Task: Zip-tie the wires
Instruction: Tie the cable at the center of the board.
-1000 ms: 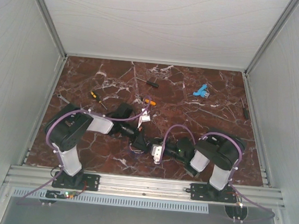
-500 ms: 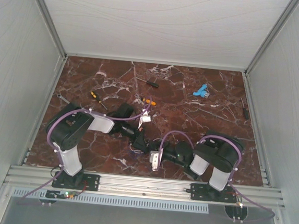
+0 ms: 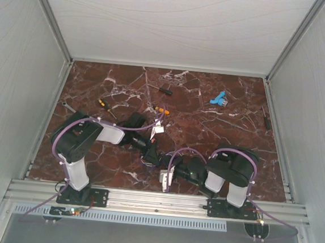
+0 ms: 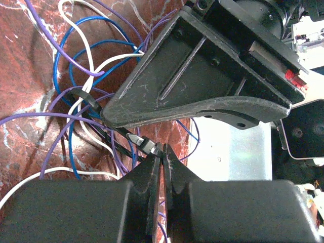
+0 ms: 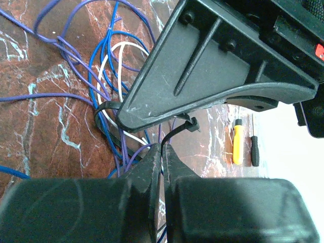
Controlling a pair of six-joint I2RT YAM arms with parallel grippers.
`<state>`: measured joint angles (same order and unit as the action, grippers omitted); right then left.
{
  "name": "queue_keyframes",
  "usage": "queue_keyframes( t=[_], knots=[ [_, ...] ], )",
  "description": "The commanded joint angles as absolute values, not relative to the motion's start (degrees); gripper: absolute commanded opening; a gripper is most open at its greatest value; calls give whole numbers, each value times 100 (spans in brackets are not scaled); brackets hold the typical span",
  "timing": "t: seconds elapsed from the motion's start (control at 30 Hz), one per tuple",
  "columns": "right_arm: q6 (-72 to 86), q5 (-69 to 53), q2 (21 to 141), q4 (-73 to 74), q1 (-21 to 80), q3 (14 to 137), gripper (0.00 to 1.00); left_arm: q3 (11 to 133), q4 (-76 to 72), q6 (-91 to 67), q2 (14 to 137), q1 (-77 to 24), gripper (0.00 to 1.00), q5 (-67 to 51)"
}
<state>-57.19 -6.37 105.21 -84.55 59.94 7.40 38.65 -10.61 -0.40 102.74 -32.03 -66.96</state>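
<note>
Nearest, right gripper (image 5: 162, 149): fingers pressed together, pinching the strap of a black zip tie (image 5: 178, 129) at the edge of the wires (image 4: 76, 66).
Next, left gripper (image 4: 163, 154): fingers likewise together, clamped on the tie's other end as far as can be seen; its tips meet the right gripper's almost nose to nose.
Where the wires lie: thin blue, purple and white strands in loose loops on the red marble tabletop (image 3: 238, 105), near the middle of its front edge, at the grippers' tips. The tie's loop already passes round a gathered neck of them.
Handling of the wires (judged): very light, limp and springy. Strands may slip out of a slack loop or snag on a finger, so they are better managed through the tie than by the strands.
Handling of the tie (judged): stiff, slick, narrow plastic. Grip it close to the head so that it cannot twist free.
Farther: an orange-handled screwdriver (image 5: 237, 142) with a black screwdriver (image 5: 255, 151) just beside it, well apart from the bundle.
Hard to make out: whether the strap is threaded through the head. Each gripper's body blocks the other's view, and from above the wrists hide nearly all of the bundle.
</note>
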Motion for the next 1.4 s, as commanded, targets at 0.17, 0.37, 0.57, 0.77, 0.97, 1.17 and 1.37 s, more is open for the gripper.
queue_keyframes(
  t=[0.17, 0.37, 0.57, 0.77, 0.97, 1.17, 1.37],
  knots=[
    [-6343, -387, 10766, -9325, 6258, 757, 0, 4126, -1240, 30, 10397, -3167, 0, -6768],
    [-5944, -317, 10686, -9326, 6295, 880, 0, 4154, -1090, 148, 10392, -3173, 0, -6586],
    [-5260, -426, 10440, -9330, 6121, 932, 7, 4153, -1065, 175, 10411, -3184, 0, -6574],
    [-4927, -598, 10378, -9325, 6024, 992, 15, 4156, -1063, 198, 10406, -3195, 0, -6601],
    [-4866, -703, 10396, -9325, 6020, 1041, 19, 4155, -1068, 202, 10397, -3199, 0, -6598],
    [-4729, -788, 10226, -9325, 6025, 985, 20, 4157, -1068, 194, 10410, -3199, 0, -6587],
    [-4614, -791, 10143, -9325, 6019, 1051, 19, 4157, -1063, 195, 10401, -3199, 0, -6601]
  ],
)
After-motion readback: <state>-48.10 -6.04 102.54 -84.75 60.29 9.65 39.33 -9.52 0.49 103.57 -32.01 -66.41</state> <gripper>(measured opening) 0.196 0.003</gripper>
